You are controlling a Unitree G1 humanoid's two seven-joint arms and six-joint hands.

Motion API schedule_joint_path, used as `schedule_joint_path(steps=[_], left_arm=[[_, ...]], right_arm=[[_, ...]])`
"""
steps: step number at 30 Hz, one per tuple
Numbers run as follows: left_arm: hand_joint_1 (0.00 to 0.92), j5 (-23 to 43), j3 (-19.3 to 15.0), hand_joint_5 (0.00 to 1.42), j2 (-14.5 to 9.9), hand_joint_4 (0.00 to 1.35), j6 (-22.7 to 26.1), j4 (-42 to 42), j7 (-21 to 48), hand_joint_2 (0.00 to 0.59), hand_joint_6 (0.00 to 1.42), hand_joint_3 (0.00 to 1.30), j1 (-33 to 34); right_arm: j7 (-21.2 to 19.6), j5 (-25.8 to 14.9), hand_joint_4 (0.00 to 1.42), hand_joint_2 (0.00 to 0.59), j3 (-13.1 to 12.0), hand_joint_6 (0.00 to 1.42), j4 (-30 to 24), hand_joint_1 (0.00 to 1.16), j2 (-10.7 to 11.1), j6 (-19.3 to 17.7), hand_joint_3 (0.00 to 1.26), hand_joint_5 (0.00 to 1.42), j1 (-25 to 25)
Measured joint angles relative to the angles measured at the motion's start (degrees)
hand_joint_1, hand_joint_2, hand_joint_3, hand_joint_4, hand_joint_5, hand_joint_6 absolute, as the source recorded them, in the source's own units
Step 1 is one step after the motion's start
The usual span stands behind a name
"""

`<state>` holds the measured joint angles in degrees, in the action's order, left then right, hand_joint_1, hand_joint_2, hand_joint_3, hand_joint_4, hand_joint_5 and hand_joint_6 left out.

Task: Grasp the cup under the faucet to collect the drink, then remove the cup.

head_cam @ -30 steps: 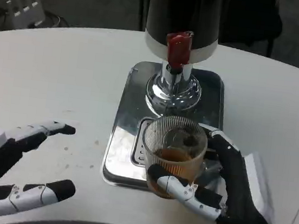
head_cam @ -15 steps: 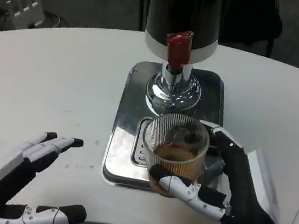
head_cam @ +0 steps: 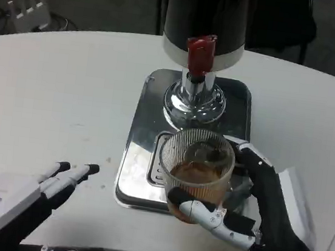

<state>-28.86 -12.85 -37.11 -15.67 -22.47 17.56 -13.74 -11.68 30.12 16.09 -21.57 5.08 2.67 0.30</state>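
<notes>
- There is 1 ribbed clear glass cup with brown drink in its lower part, 1 dark drink dispenser with 1 red tap lever on a chrome faucet, and 1 shiny steel drip tray under them.
- The cup is over the front part of the drip tray, in front of the faucet base; I cannot tell if its bottom touches the tray.
- The right robot hand holds the cup: the thumb wraps the lower front and the fingers are behind the right side of the rim.
- The left robot hand is at the lower left, holding nothing, with its fingers stretched forward and slightly apart above the white table.
- The top of the dispenser is cut by the upper picture edge, and both forearms are cut by the lower edge.
- The bottom of the cup is hidden by the right thumb.
- A small white object lies beyond the far left table edge; it is hard to make out.
- The table has open room left of the tray and right of it, and its round edge runs behind the dispenser.
</notes>
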Motion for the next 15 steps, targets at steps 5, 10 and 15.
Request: schedule_joint_path(steps=[5, 10, 15], left_arm=[[0.0, -1.05, 0.04, 0.0, 0.0, 0.0, 0.33, -0.53, 0.0, 0.11, 0.11, 0.01, -0.09], [0.0, -1.29, 0.19, 0.0, 0.0, 0.0, 0.35, -0.56, -0.01, 0.11, 0.11, 0.0, -0.09], [0.0, -1.45, 0.39, 0.0, 0.0, 0.0, 0.71, -0.56, -0.01, 0.11, 0.1, 0.0, -0.05]], right_arm=[[0.43, -0.09, 0.75, 0.18, -0.02, 0.94, -1.4, 0.85, 0.11, -0.45, 0.7, 0.94, 0.7], [1.02, -0.12, 0.75, 0.181, -0.03, 0.94, -1.53, 0.86, 0.22, -0.74, 0.7, 0.94, 1.25], [1.67, -0.26, 0.76, 0.179, -0.1, 0.94, -2.56, 0.85, 0.39, -0.99, 0.71, 0.94, 2.05]])
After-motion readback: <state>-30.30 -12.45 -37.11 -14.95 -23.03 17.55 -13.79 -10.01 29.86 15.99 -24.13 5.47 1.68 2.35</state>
